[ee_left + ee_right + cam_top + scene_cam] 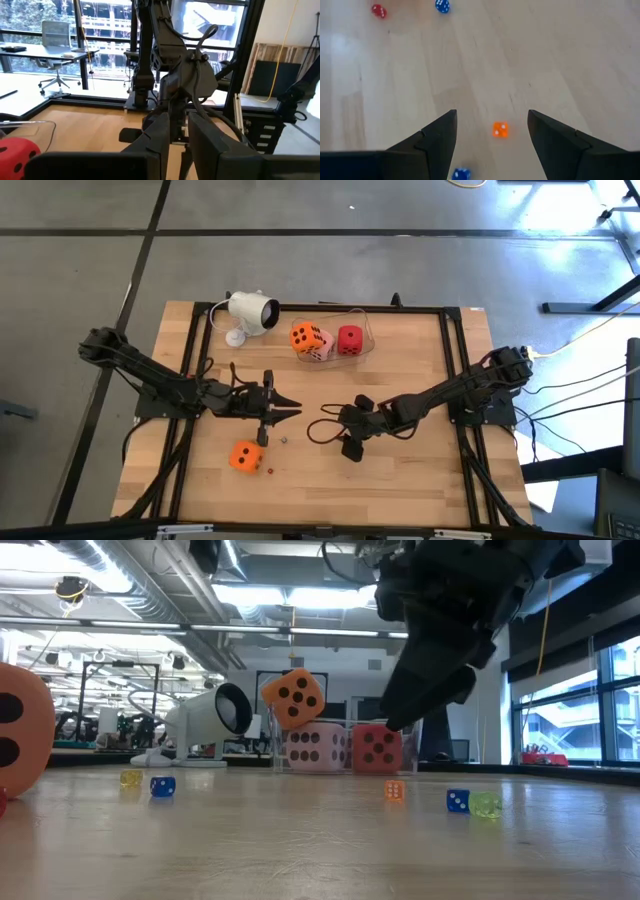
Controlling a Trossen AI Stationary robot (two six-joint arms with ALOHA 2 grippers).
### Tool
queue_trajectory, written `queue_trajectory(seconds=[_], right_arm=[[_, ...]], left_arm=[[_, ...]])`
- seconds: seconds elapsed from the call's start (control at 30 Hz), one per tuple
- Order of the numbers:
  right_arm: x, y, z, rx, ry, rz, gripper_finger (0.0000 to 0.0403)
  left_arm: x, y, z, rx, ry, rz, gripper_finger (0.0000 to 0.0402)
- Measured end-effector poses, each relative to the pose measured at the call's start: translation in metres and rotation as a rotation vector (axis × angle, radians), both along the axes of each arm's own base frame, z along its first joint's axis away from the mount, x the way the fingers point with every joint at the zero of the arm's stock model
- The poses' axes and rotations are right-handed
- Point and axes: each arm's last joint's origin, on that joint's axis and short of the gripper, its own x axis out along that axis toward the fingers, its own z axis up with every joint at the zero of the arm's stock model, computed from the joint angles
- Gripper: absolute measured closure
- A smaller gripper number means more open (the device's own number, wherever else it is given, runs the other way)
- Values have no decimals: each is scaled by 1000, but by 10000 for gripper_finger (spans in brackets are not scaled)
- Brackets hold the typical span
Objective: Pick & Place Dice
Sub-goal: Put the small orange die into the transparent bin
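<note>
Dice sit in two places on the wooden worktop point(420, 470). Three soft cubes with dark pips are gathered in a clear plastic container point(362, 332) near the far edge: an orange die point(305, 336) perched tilted on top of a pale pink die point(320, 349), with a red die point(350, 339) just beside them. A second orange soft die point(244, 456) lies alone toward the near-left part of the worktop, apart from both arms.

A white dome-shaped camera point(250, 311) stands near the far edge, to the left of the container. Tiny coloured specks of dice lie scattered on the wood, among them a small orange one point(500, 129) and a small blue one point(442, 5).

Over the middle of the worktop, the left gripper point(290, 409) points toward the right arm; its dark fingers point(155, 137) stand close together with only a thin gap and nothing between them. Facing it, the right gripper point(492, 132) hangs above a few tiny dice on the wood with its fingers spread wide, grasping nothing.
</note>
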Motion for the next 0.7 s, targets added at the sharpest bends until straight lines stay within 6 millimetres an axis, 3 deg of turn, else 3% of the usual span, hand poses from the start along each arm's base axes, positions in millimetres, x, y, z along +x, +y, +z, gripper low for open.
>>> queue_trajectory(seconds=[0.47, 0.7], right_arm=[[5, 2, -40, -9, 108, -34, 160], [6, 3, -42, -24, 95, -72, 160]], left_arm=[[0, 0, -2, 8, 23, 0, 341], [0, 0, -3, 10, 30, 0, 341]])
